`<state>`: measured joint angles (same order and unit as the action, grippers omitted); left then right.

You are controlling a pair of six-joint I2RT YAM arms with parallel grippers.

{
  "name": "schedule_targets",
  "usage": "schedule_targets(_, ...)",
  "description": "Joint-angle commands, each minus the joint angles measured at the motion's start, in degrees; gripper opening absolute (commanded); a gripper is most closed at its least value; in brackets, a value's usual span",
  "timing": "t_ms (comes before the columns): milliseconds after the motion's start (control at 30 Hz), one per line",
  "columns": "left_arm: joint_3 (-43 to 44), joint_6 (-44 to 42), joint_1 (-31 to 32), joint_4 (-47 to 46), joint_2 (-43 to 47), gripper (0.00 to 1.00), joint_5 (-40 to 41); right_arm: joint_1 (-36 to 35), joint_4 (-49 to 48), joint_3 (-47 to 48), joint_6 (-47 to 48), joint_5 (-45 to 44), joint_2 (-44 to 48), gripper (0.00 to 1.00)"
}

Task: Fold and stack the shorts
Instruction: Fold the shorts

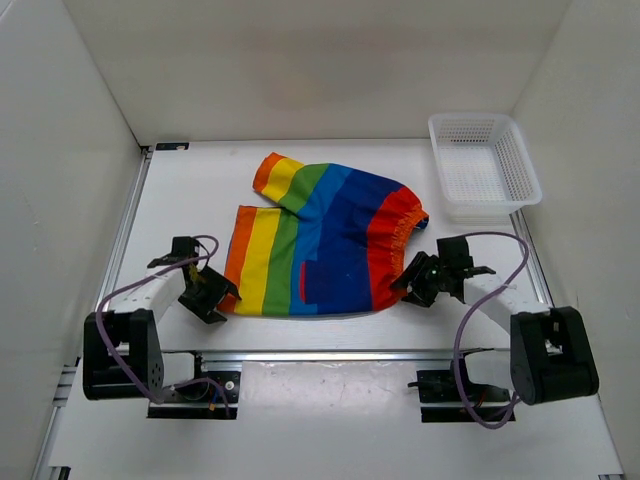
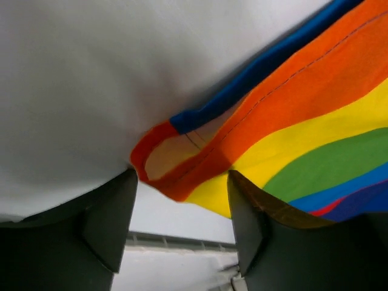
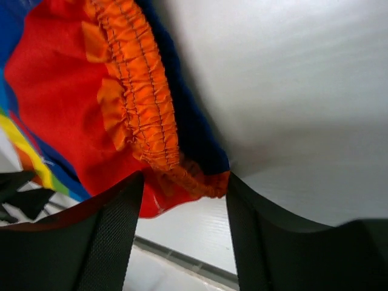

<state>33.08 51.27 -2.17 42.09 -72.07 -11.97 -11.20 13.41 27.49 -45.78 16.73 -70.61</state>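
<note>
The rainbow-striped shorts [image 1: 320, 240] lie spread flat in the middle of the table, leg hems to the left, orange elastic waistband to the right. My left gripper [image 1: 210, 290] is open at the near left hem corner; in the left wrist view the orange hem corner [image 2: 182, 176] sits just ahead of the gap between the fingers. My right gripper [image 1: 425, 282] is open at the near waistband corner; in the right wrist view the gathered orange waistband [image 3: 145, 115] ends between the fingers. Neither gripper holds cloth.
A white plastic mesh basket [image 1: 484, 165] stands at the back right. White walls enclose the table on three sides. An aluminium rail [image 1: 340, 352] runs along the near edge between the arm bases.
</note>
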Motion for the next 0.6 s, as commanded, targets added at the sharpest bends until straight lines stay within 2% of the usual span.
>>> schedule_targets(0,1.98,1.73,1.64,-3.50,-1.75,0.69,3.43,0.22,-8.99,-0.33,-1.07,1.02,-3.83,0.56)
schedule_targets(33,2.86,2.25,1.65,-3.50,-3.23,0.61,4.05,0.22,-9.71,-0.33,-1.07,1.81,-4.53,0.50)
schedule_targets(67,2.87,2.26,1.65,-3.50,-3.94,0.51,4.06,0.22,-9.72,-0.33,-1.07,1.81,-5.76,0.36)
schedule_targets(100,3.91,2.26,2.34,-4.02,-4.65,0.25,4.58,0.22,-10.41,0.89,-1.07,1.81,-6.29,0.28)
schedule_targets(133,5.31,2.26,2.96,-4.03,-5.26,0.13,4.58,0.22,-10.42,1.86,-1.07,1.81,-6.30,0.18)
schedule_targets(167,6.11,2.26,2.97,-4.03,-6.40,0.10,5.37,0.22,-9.12,3.00,0.15,1.81,-6.99,0.01)
schedule_targets(200,7.08,1.56,2.97,-4.03,-6.41,0.10,5.37,0.22,-7.88,4.58,0.95,1.03,-7.52,0.00)
schedule_targets(333,12.43,-0.03,2.97,-3.33,-5.01,0.10,5.90,0.22,0.97,14.07,5.87,-2.31,-6.22,0.00)
schedule_targets(433,20.42,-1.87,2.97,0.09,-1.85,0.10,7.74,0.22,5.12,23.73,9.81,-4.95,-4.72,0.00)
schedule_targets(500,29.73,-3.53,2.97,4.64,-0.53,0.10,10.28,0.22,8.81,28.91,11.32,-4.95,-4.19,0.00)
schedule_targets(533,33.24,-4.15,2.97,6.24,-0.52,0.10,11.17,0.22,10.31,34.68,12.02,-4.95,-4.19,0.00)
schedule_targets(567,40.67,-5.46,2.97,7.82,-0.52,0.10,11.78,0.22,13.11,37.70,12.55,-4.95,-4.19,0.00)
